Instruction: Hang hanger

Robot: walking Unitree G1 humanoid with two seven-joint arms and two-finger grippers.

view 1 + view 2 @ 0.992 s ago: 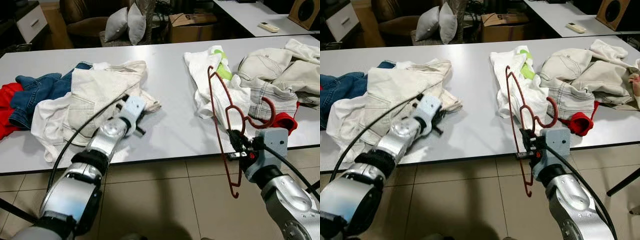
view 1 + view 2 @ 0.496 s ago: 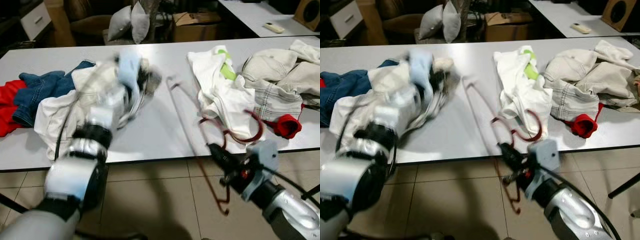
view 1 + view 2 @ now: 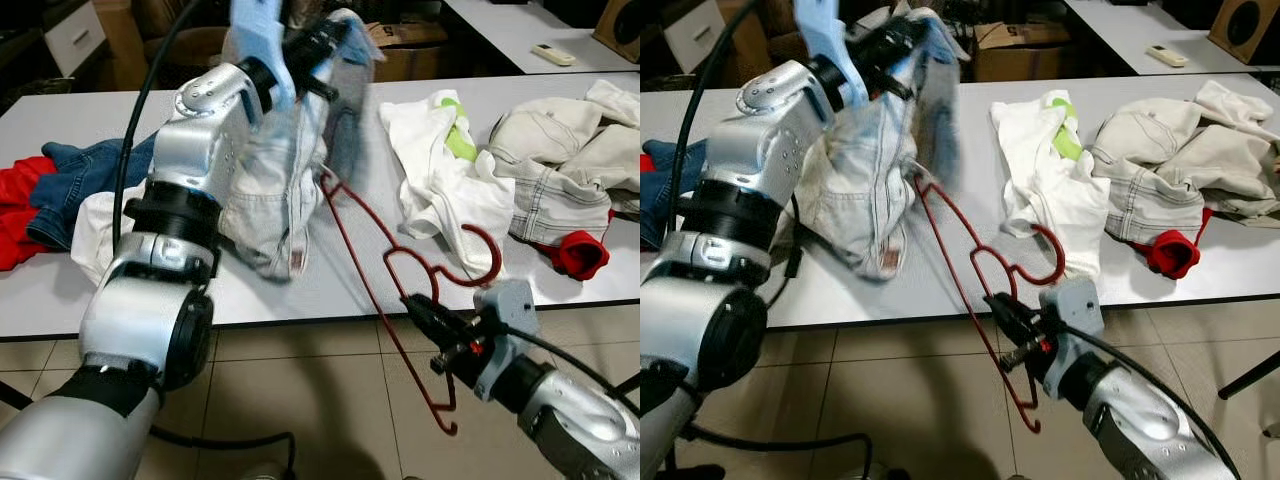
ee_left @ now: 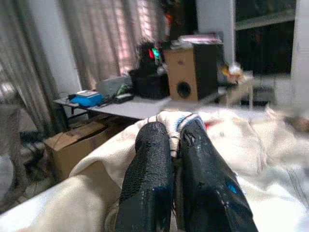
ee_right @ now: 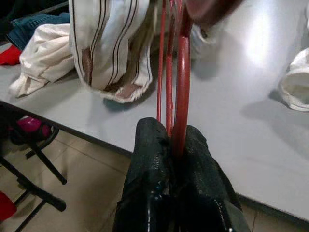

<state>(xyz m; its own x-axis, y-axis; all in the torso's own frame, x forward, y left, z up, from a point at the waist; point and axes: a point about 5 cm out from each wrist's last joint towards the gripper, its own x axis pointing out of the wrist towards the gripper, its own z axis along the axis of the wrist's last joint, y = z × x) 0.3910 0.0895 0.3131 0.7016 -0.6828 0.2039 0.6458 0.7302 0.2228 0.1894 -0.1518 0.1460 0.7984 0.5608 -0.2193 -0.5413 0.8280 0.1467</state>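
The right gripper [image 5: 174, 140] has its jaws clamped on the red hanger [image 3: 370, 265], whose wire runs up from them toward the desk [image 3: 350, 290], hook curling beside white clothes [image 3: 440, 170]. The left gripper [image 4: 176, 140], raised above the desk, pinches a pale garment [image 3: 275, 190] that hangs down, its hem just beside the hanger's far tip.
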